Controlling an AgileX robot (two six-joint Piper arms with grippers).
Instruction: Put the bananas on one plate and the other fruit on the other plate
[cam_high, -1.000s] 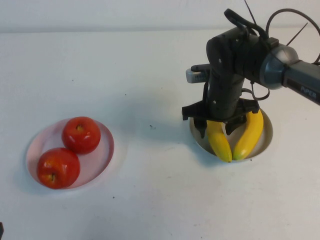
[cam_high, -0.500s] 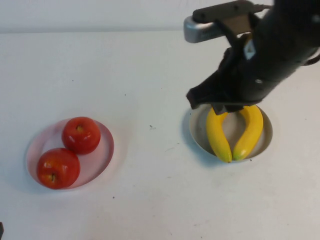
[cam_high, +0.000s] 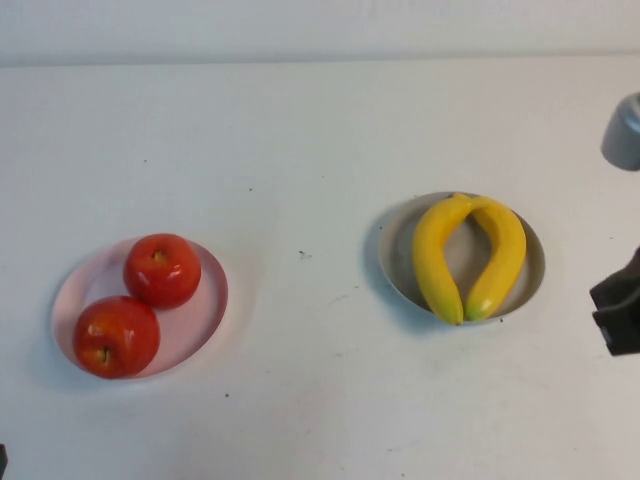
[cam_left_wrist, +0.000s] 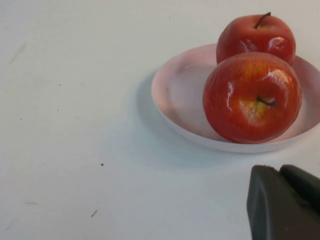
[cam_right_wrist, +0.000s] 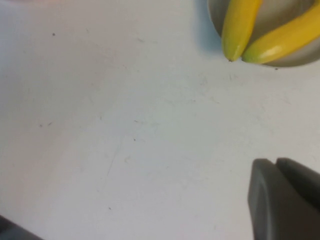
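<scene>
Two yellow bananas (cam_high: 468, 255) lie side by side in the grey-blue plate (cam_high: 392, 258) at the right of the high view; their tips (cam_right_wrist: 240, 50) also show in the right wrist view. Two red apples (cam_high: 160, 270) (cam_high: 115, 336) sit in the pale pink plate (cam_high: 205, 310) at the left, and show close up in the left wrist view (cam_left_wrist: 251, 97). My left gripper (cam_left_wrist: 280, 170) is shut and empty, just short of the pink plate (cam_left_wrist: 170, 95). My right gripper (cam_right_wrist: 276, 162) is shut and empty, over bare table apart from the grey plate (cam_right_wrist: 285, 62).
A dark part of my right arm (cam_high: 620, 315) and its grey joint (cam_high: 625, 130) show at the right edge of the high view. The white table (cam_high: 300, 150) lies bare between the two plates.
My right arm has lifted off the bananas and pulled back to the right edge. Its gripper, open over the bananas before, is now shut. Both bananas stay in the grey plate.
</scene>
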